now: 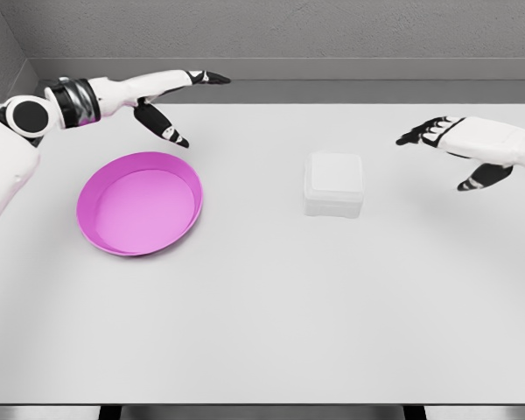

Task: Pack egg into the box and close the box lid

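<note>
Left robot hand point(171, 96) spread, empty, far-left | right robot hand point(455, 140) spread, empty | box point(333, 184) lid down, mid-desk point(262, 332) | pink bowl point(140, 203) empty; no egg visible

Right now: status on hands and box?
Left hand open, right hand open, both empty. White box lid down. Pink bowl empty; no egg visible.

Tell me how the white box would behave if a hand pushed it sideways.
The white box looks squat and flat-bottomed, so it would likely slide rather than tip. Its thin, translucent-looking walls suggest it is light. The table looks smooth, so little should resist the slide.
</note>
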Robot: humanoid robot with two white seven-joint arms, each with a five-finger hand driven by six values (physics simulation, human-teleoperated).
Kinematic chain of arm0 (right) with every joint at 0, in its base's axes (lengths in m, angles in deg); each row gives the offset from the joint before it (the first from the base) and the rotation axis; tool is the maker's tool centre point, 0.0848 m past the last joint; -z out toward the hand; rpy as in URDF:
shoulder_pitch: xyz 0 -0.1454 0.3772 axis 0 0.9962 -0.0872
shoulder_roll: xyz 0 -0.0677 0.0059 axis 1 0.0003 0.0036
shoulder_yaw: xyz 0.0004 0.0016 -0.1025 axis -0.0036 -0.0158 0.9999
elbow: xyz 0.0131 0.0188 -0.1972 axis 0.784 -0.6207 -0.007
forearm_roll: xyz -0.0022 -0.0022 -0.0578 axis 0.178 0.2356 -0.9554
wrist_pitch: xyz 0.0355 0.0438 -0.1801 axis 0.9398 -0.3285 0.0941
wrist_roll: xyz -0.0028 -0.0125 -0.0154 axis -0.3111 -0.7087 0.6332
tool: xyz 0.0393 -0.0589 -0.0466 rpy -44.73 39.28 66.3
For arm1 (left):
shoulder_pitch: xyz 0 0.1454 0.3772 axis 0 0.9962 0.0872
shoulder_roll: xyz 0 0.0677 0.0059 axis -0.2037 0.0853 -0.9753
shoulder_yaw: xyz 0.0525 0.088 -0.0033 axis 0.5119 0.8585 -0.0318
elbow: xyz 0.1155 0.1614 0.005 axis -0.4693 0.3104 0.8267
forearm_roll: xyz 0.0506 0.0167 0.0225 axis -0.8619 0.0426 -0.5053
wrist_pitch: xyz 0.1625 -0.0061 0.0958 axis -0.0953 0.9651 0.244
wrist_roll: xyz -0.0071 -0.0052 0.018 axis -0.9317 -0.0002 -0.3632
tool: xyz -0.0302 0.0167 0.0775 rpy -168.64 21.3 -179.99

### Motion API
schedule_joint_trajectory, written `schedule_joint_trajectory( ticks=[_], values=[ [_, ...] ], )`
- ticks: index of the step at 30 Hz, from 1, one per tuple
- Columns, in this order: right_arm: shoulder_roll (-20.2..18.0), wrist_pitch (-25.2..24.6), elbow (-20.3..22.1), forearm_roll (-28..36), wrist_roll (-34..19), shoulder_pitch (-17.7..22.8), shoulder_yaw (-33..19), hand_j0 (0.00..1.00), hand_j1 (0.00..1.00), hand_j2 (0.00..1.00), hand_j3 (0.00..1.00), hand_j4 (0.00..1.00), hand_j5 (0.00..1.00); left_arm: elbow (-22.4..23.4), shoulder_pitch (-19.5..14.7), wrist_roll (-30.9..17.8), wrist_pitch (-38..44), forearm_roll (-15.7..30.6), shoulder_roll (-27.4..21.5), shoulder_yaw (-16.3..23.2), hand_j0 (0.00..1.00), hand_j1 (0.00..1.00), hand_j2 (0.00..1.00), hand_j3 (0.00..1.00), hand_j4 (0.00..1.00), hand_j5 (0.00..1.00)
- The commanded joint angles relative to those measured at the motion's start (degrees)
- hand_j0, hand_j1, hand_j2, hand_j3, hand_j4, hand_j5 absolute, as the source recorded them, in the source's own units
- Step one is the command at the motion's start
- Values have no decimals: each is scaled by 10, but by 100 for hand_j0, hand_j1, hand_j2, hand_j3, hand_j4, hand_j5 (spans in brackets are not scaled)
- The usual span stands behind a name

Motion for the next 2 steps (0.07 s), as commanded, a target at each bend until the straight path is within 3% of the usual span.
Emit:
schedule_joint_trajectory(
  ticks=[1,2],
  values=[
    [-1,-2,-30,28,0,0,-10,100,100,100,100,100,100,4,0,0,2,5,2,-2,100,100,100,100,100,100],
    [-1,-2,-30,28,0,0,-9,100,100,100,100,100,100,4,0,0,2,5,2,-2,100,100,100,100,100,100]
  ],
)
